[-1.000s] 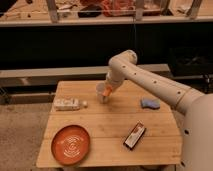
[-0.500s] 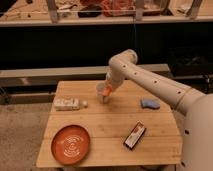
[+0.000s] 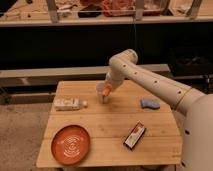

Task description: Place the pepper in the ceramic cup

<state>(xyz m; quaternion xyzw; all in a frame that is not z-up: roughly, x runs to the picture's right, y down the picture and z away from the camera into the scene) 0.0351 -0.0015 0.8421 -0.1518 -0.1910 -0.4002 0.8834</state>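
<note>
Hand (image 3: 105,93) still over ceramic cup (image 3: 102,93)

Gripper (image 3: 106,91) over ceramic cup (image 3: 102,93), table's (image 3: 107,122) rear.

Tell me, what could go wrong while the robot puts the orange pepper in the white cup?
The gripper is right over the ceramic cup near the back of the table, with the pepper at the cup's mouth. Possible trouble:
1. The pepper could catch on the rim and tumble onto the table.
2. The arm is close to the cup, so it might nudge the cup and tip it over.
</note>
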